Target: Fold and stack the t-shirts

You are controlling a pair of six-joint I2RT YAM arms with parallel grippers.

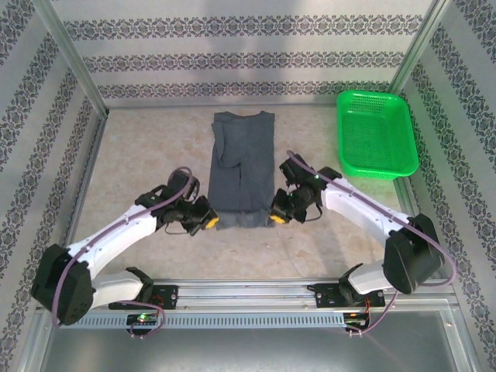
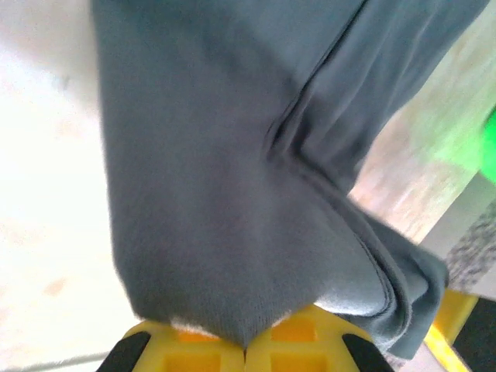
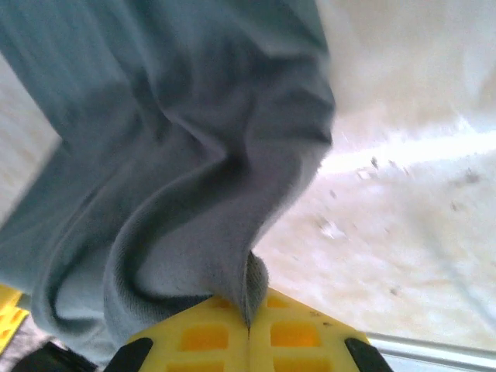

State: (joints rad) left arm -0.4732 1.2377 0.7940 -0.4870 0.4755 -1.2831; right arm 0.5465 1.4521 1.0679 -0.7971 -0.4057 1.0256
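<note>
On the left, the left gripper (image 1: 208, 222) sits at the near left corner of the t-shirt (image 1: 244, 167). In the left wrist view its yellow fingers (image 2: 194, 350) are pressed together with the hem of the grey cloth (image 2: 209, 194) pinched in the seam between them, so we read it as clamped on the t-shirt. The cloth drapes over the fingertips and hides them. At the right edge of that view a green smear is too blurred for us to name with certainty.

In the middle of the pale table (image 1: 155, 147) the t-shirt lies as a long narrow strip, folded lengthwise. It runs from the two grippers at its near end toward the far wall. It is plain slate-grey soft knit with no print. A sleeve lies folded onto its upper left part, and a long crease runs down its length.

At the near right corner, the right gripper (image 1: 277, 219) is likewise closed on the t-shirt. In the right wrist view the yellow fingers (image 3: 298, 337) meet, with a thick rolled fold of the cloth (image 3: 170, 178) caught between them. The fingers are hard plastic with square recesses. A scrap of yellow at the lower left of that view is cut off, and we cannot tell what it is.

Further right, near the far corner, the green basket (image 1: 376, 136) stands well apart from the t-shirt. It is a shallow rectangular plastic mesh basket with rounded corners.
</note>
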